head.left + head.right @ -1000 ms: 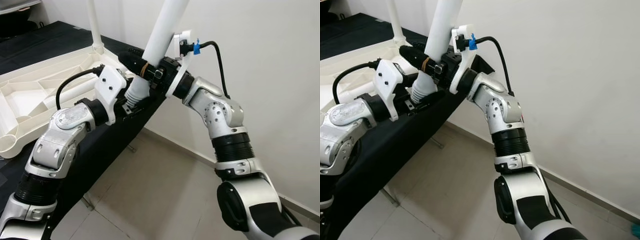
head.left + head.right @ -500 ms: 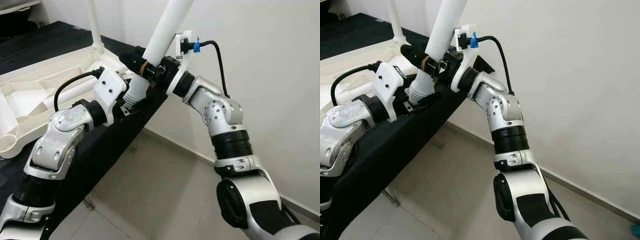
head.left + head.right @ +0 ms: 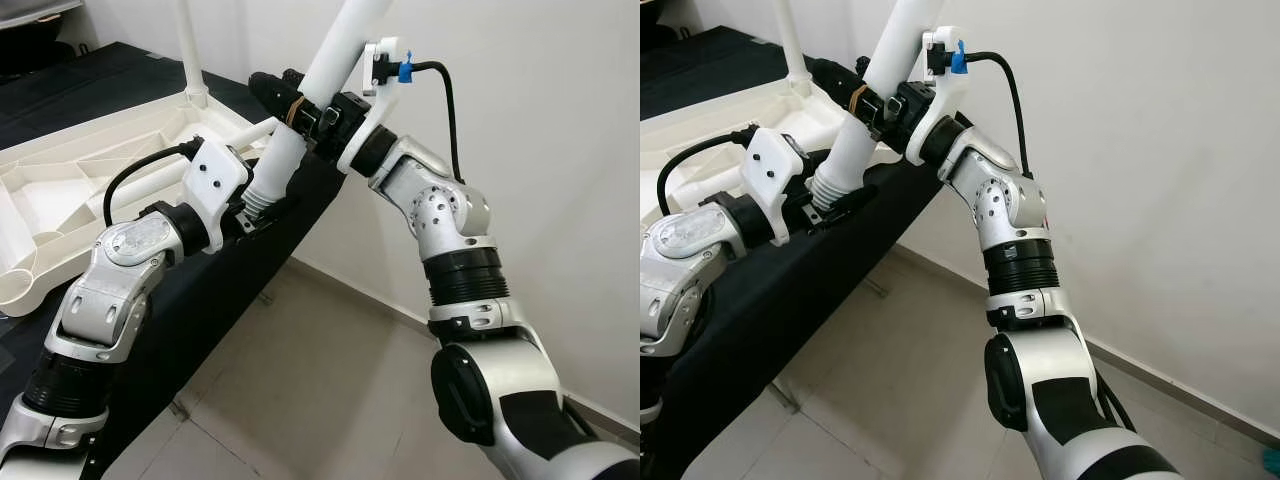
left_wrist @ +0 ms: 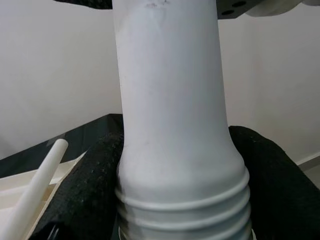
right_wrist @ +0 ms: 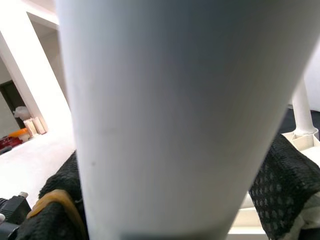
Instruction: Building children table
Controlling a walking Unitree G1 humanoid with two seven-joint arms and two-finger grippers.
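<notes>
Both grippers clench one white table leg (image 3: 318, 85) — left gripper (image 3: 262, 205) at its threaded end, right gripper (image 3: 300, 105) higher — steadying it for screwing into the upturned tabletop (image 3: 60, 185) beside it.

Table leg (image 3: 340, 45) top cut off, tabletop (image 3: 60, 190) partly

table leg (image 3: 320, 80) tilted above tabletop's (image 3: 70, 170) right edge, upright leg (image 3: 186, 45) behind

Two head eyes, two wrist eyes
Head eyes are looking down from far; wrist eyes are looking very close at the same white leg (image 4: 170, 125).
</notes>
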